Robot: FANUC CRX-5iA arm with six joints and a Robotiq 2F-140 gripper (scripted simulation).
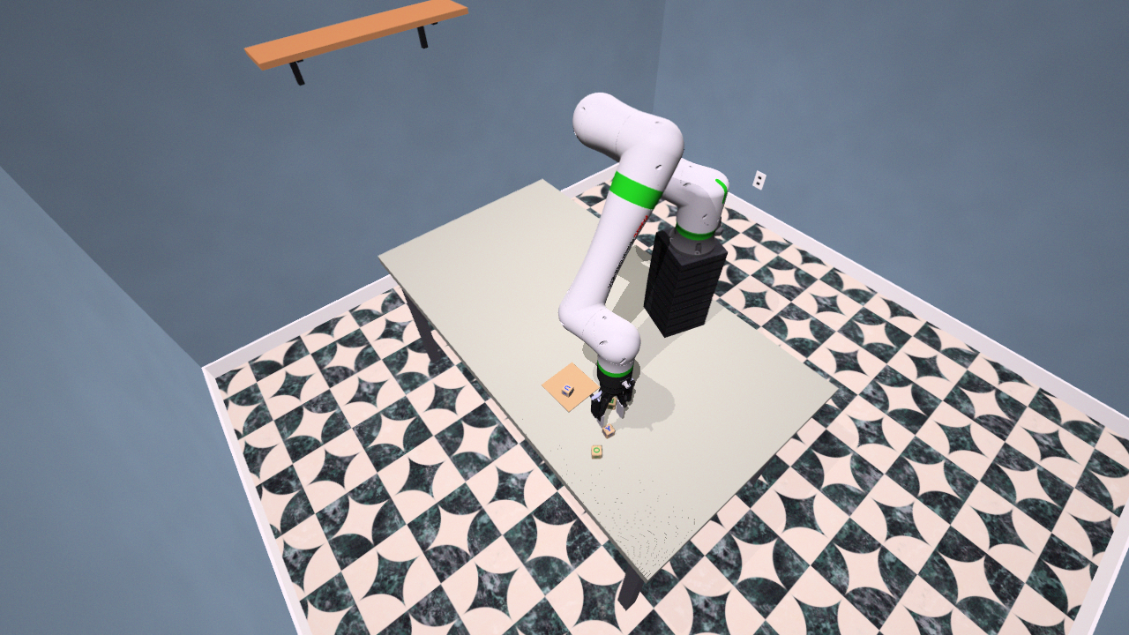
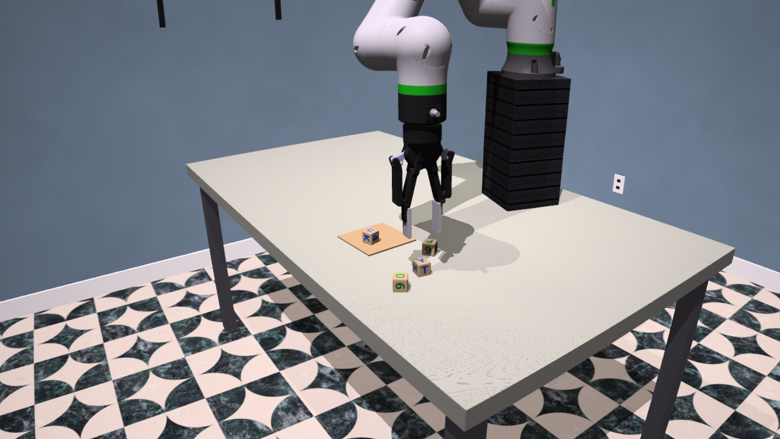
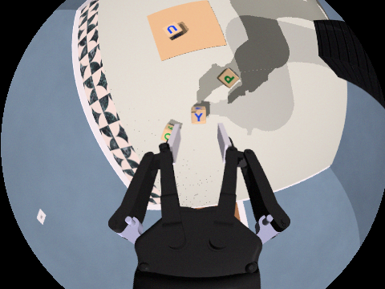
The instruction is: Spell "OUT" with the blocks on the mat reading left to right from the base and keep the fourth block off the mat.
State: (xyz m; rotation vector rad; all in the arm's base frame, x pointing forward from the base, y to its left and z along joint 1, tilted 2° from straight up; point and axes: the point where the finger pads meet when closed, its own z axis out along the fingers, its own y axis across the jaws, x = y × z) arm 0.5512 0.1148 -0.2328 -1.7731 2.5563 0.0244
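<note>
Table (image 1: 474, 260) (image 2: 545, 305) (image 3: 281, 160); white arm (image 1: 619, 220) (image 2: 425, 49), cropped in exterior view; gripper (image 1: 609, 410) (image 2: 422, 226) (image 3: 198, 131), partly open, holding nothing. Mat (image 1: 562, 376) (image 2: 353, 238) (image 3: 204, 24), bearing U block (image 1: 567, 391) (image 2: 370, 236) (image 3: 172, 29). Off it: P block (image 1: 611, 403) (image 2: 429, 247) (image 3: 228, 78), half-hidden from above; Y block (image 1: 609, 430) (image 2: 421, 266) (image 3: 198, 115); O block (image 1: 596, 451) (image 2: 400, 281) (image 3: 167, 132), partly finger-covered in wrist view.

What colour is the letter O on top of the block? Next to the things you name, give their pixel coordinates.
Green (image 1: 596, 451) (image 2: 400, 276) (image 3: 168, 136); the top view shows it best.

In the top view, the gripper (image 1: 609, 410) (image 2: 422, 224) (image 3: 198, 131) partly hides the P block (image 1: 611, 403) (image 2: 429, 247) (image 3: 228, 78). In the wrist view, a finger covers part of the O block (image 1: 596, 451) (image 2: 400, 281) (image 3: 167, 133), the block nearest the counter's (image 1: 710, 378) (image 2: 545, 283) (image 3: 301, 152) long edge opposite the base. The exterior view crops the arm (image 1: 616, 252) (image 2: 425, 49) above and the leg (image 1: 629, 590) (image 2: 466, 428) under the counter's nearest corner.
</note>
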